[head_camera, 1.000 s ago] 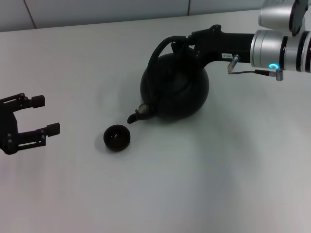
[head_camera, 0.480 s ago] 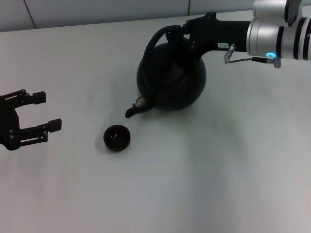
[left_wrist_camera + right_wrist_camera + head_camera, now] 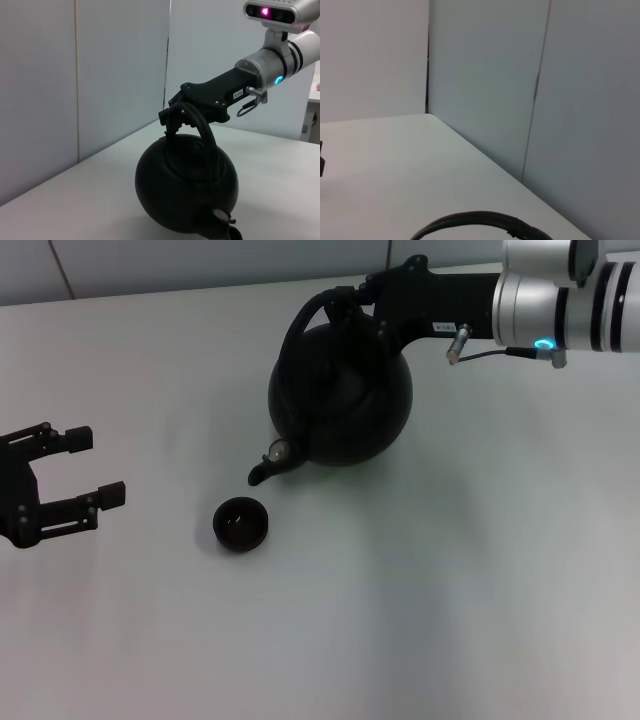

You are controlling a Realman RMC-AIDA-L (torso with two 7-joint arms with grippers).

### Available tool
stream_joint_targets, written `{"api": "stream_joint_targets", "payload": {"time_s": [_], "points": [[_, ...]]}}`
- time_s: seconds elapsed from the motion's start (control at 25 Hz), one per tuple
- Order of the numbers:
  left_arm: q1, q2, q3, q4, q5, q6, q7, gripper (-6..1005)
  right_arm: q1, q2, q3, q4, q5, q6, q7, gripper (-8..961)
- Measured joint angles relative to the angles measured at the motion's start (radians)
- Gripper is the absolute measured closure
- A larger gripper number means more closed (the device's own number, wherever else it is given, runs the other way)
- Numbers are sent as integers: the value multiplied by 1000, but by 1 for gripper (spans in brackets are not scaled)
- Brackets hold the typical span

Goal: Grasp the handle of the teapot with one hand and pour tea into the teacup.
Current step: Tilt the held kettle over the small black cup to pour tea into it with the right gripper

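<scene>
The round black teapot (image 3: 340,400) hangs tilted from my right gripper (image 3: 352,302), which is shut on the top of the arched black handle (image 3: 300,325). Its spout (image 3: 259,474) points down and left, just beyond the small black teacup (image 3: 241,524), which stands on the white table. The left wrist view shows the teapot (image 3: 187,192), the handle (image 3: 202,137) and the right gripper (image 3: 175,107) clamped on it. The right wrist view shows only an arc of the handle (image 3: 470,220). My left gripper (image 3: 96,466) is open and empty at the table's left.
The white table (image 3: 420,590) stretches around the teapot and the teacup. Grey wall panels (image 3: 100,75) stand behind its far edge.
My right arm has carried the teapot to the left and away from me. The spout has moved left with it, closer over the teacup. The left gripper and the teacup have stayed put.
</scene>
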Motion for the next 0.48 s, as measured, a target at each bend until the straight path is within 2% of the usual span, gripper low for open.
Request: {"api": "stream_joint_targets", "payload": {"time_s": [0.48], "points": [[5, -1, -1, 0, 6, -2, 0, 215, 8, 1, -82, -35, 0, 35, 6, 814]]}}
